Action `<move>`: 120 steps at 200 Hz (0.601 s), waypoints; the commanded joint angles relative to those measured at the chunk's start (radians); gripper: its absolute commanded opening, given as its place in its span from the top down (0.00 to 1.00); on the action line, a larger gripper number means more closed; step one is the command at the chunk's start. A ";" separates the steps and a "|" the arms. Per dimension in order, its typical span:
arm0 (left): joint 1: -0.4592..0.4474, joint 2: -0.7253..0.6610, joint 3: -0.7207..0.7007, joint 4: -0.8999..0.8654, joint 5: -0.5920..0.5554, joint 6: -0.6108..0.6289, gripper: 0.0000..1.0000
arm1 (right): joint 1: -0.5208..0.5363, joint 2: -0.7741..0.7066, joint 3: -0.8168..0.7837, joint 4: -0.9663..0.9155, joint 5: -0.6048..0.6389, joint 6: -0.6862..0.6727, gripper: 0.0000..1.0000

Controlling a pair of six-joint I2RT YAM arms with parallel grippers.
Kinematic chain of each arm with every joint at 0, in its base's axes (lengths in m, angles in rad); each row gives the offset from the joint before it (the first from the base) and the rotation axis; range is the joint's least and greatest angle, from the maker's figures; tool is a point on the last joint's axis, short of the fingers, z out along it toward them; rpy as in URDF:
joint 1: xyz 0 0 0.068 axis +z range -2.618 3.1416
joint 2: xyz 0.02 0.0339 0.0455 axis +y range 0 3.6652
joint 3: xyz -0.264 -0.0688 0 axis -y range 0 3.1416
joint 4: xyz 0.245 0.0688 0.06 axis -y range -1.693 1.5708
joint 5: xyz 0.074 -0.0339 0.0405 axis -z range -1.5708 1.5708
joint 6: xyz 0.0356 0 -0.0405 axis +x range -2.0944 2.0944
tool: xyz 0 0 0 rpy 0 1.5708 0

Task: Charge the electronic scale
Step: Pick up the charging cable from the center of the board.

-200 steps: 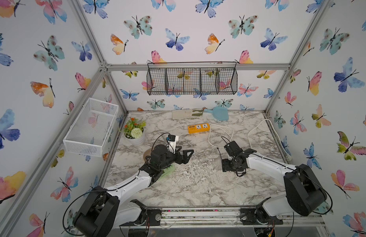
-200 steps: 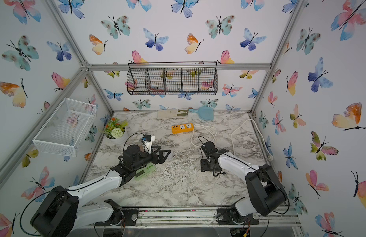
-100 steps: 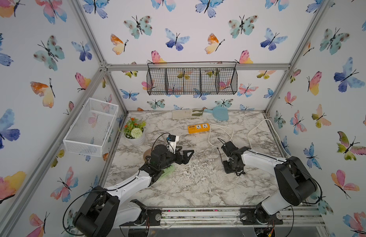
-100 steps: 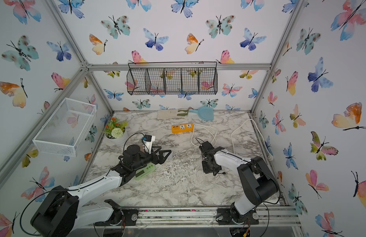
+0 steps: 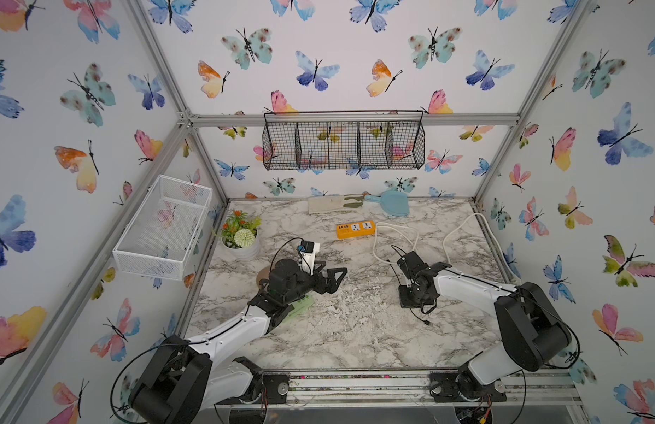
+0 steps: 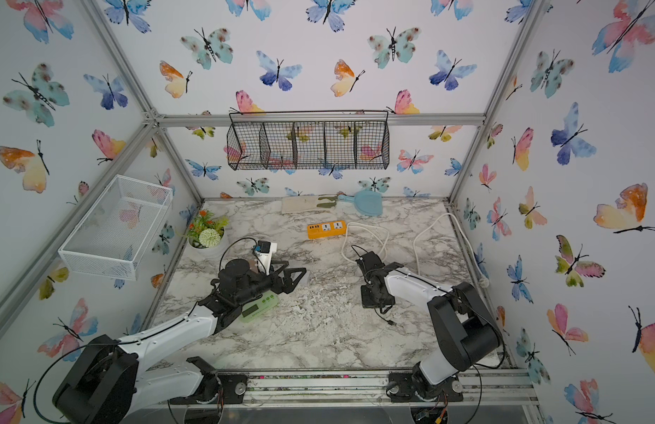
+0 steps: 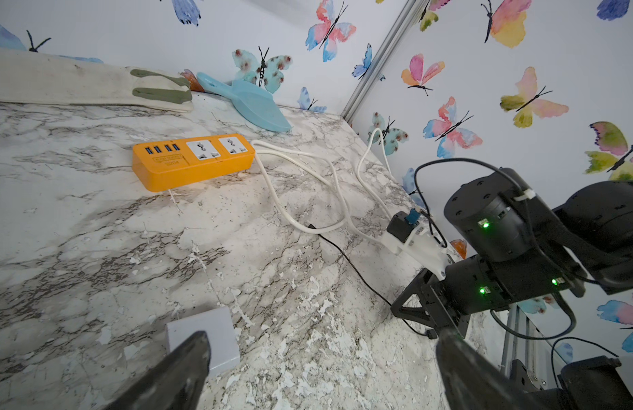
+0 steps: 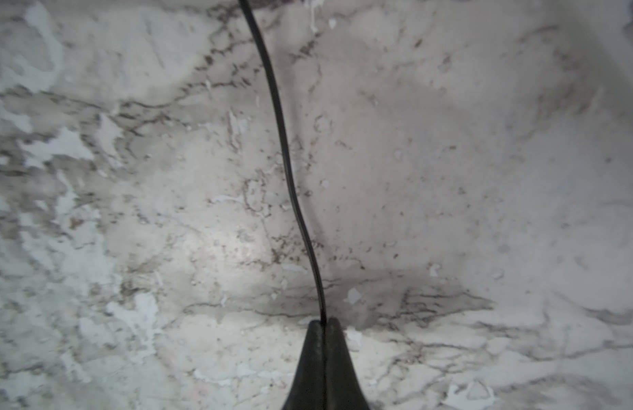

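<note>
The electronic scale (image 6: 259, 306) is pale green with a front display. It lies at the front left, mostly hidden under my left arm, and only a green sliver of the scale (image 5: 300, 304) shows in a top view. My left gripper (image 5: 331, 273) (image 6: 292, 273) hovers just past it, open, with nothing between its fingers (image 7: 187, 369). A small white block (image 7: 201, 337) lies on the table by one finger. My right gripper (image 5: 410, 296) (image 6: 371, 295) (image 8: 323, 323) points down at the table, shut on a thin black cable (image 8: 283, 142) (image 7: 350, 262). The cable's loose plug end (image 5: 427, 323) lies nearer the front.
An orange power strip (image 5: 355, 229) (image 7: 194, 159) lies at the back centre, and its white cord (image 5: 392, 235) loops to the right. A potted plant (image 5: 241, 235) stands at the back left. A glove (image 7: 158, 92) and a blue scoop (image 5: 392, 202) lie along the back wall.
My right gripper has closed on the black cable and its arm has swung in a little. The left arm has not moved.
</note>
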 commanded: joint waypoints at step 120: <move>-0.186 0.249 -0.040 0.367 0.027 0.044 0.15 | 0.004 -0.222 -0.069 0.794 -0.412 0.662 0.98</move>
